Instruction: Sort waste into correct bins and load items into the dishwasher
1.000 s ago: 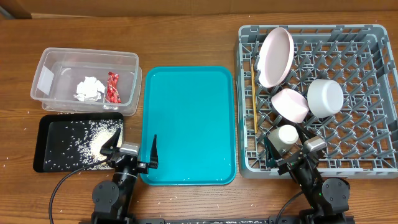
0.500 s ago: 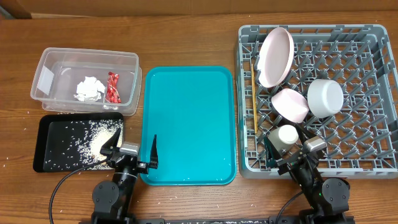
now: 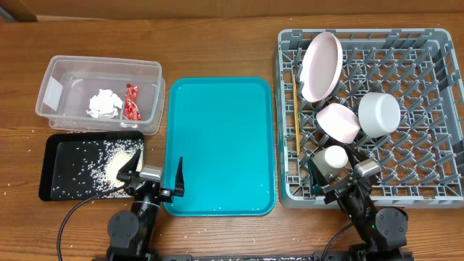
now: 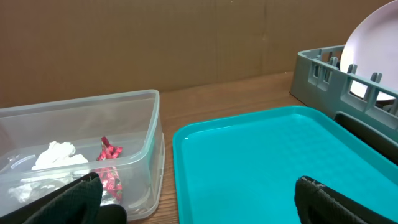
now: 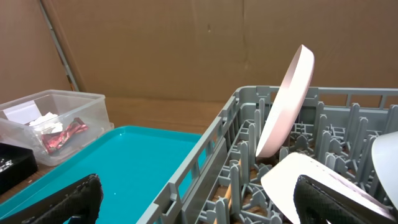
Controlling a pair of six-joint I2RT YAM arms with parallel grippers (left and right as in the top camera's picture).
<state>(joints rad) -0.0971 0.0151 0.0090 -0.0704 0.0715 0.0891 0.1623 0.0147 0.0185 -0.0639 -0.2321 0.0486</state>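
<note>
The clear tub (image 3: 101, 93) holds the white tissue wad (image 3: 103, 103) and the red wrapper (image 3: 131, 102); both also show in the left wrist view, tissue (image 4: 59, 154) and wrapper (image 4: 107, 163). The black tray (image 3: 54, 168) holds loose rice (image 3: 116, 163). The grey dish rack (image 3: 435, 109) holds the pale pink plate (image 3: 320, 65) on edge, two bowls (image 3: 338, 122) (image 3: 379, 113), a small cup (image 3: 335, 156) and chopsticks (image 3: 296, 125). My left gripper (image 3: 154, 177) is open and empty at the teal tray's near left corner. My right gripper (image 3: 341, 185) is open and empty at the rack's near edge.
The large teal tray (image 3: 221, 145) lies between the tub and the rack, with nothing on it. A few rice grains lie on the wood by the black tray. A brown cardboard wall stands behind the table.
</note>
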